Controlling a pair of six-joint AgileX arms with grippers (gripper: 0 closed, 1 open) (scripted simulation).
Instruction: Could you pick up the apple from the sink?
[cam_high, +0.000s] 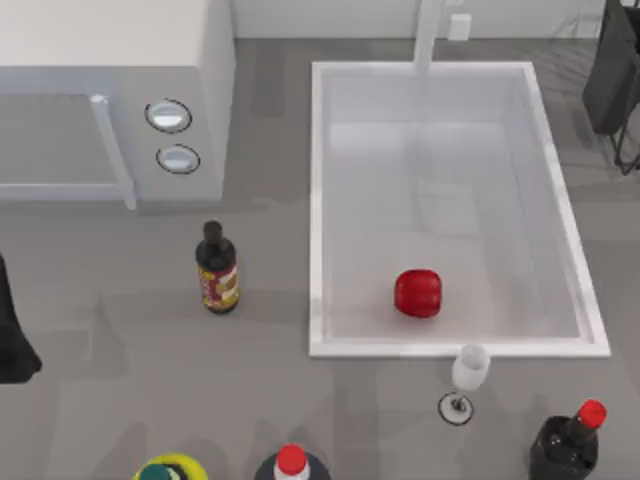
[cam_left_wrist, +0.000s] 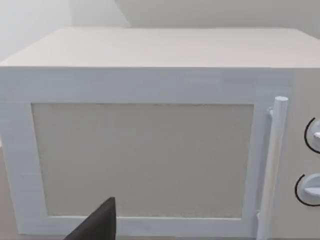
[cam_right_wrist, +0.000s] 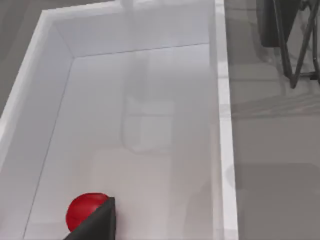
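The apple (cam_high: 417, 293) is a glossy red roundish fruit lying on the pale floor of the sink (cam_high: 318, 200), near the basin's front rim and a little left of its middle. In the right wrist view the apple (cam_right_wrist: 84, 210) lies low in the sink (cam_right_wrist: 222, 125), and a dark part of my right gripper (cam_right_wrist: 97, 223) overlaps its edge from below. My left arm (cam_high: 12, 340) is parked at the table's left edge. A dark part of my left gripper (cam_left_wrist: 100, 225) faces the microwave (cam_left_wrist: 145, 155).
A white microwave (cam_high: 110, 110) stands at the back left. A dark bottle (cam_high: 217, 268) stands left of the sink. A wine glass (cam_high: 468, 378) stands just before the front rim. Red-capped bottles (cam_high: 290, 465) (cam_high: 570, 440) line the front edge. A dark wire rack (cam_high: 615, 70) stands back right.
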